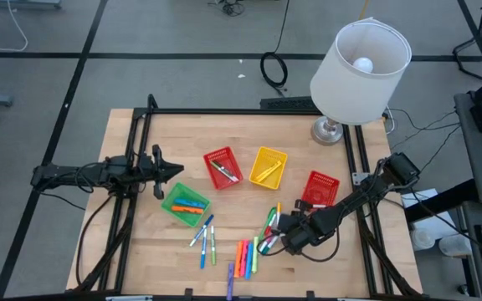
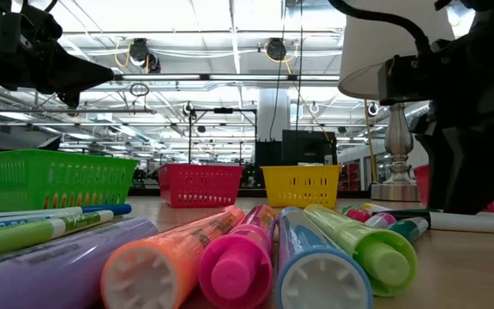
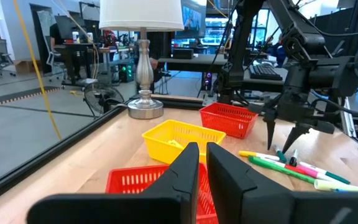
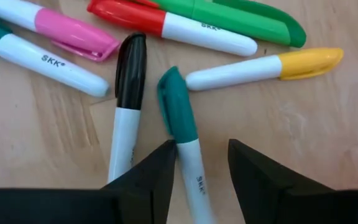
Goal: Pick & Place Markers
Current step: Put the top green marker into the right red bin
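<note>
The right gripper [image 4: 201, 163] is open and holds nothing. It hangs just over a thin white marker with a teal cap [image 4: 180, 124]. The white body of this marker runs down between the two dark fingers, closer to one finger than the other. Its teal cap points away from the gripper, so the marker lies along the gap and not across it. My guess is the fingers can close on the body with a small shift to the side.

A white marker with a black cap [image 4: 126, 106] lies just beside it, almost the same way. It could get bumped.

More markers lie close by: one with a pink cap [image 4: 73, 32], one with a red cap [image 4: 166, 22], one with a yellow cap [image 4: 272, 67] and a fat green one [image 4: 241, 22].

This pile sits near the front edge of the wooden table [image 1: 132, 242], toward the right front corner. The right arm is much nearer to it.

The left gripper [image 3: 202, 163] is shut and empty. It waits by the left edge.

The green mesh basket [image 1: 186, 204] holds orange and blue markers. The yellow mesh basket [image 1: 268, 166] holds a yellow one. The red mesh basket in the middle [image 1: 222, 167] holds a few too. The other red mesh basket [image 1: 320, 189], by the right edge, looks empty.
</note>
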